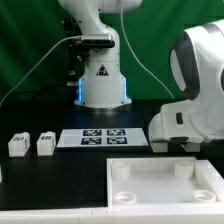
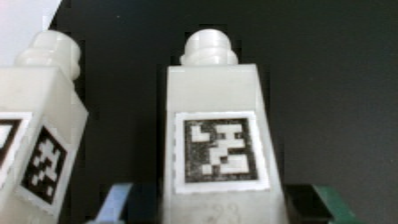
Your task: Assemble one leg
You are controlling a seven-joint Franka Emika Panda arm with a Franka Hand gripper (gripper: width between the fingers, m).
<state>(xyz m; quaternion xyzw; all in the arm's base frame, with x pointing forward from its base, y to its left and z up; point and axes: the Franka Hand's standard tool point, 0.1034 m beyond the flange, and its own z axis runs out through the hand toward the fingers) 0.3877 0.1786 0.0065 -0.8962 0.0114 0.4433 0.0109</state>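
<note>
In the wrist view, a leg (image 2: 217, 130) is seen on the dark tabletop (image 2: 125, 60), its tag facing the camera and its rounded peg end pointing away from the fingers (image 2: 121, 203); its near end is cut off by the frame. A second leg (image 2: 36, 140) is seen just beside it, half cropped. Only the tips of the gripper (image 2: 222, 205) are shown, one at either side of the leg; they are closed on the leg, gripping it. In the exterior view, the gripper is visible at the right; an outer leg (image 1: 17, 145) and an inner leg (image 1: 45, 144) are shown at the exterior view's left of the marker board (image 1: 102, 138); whether these match the wrist view's pair cannot be determined.
</note>
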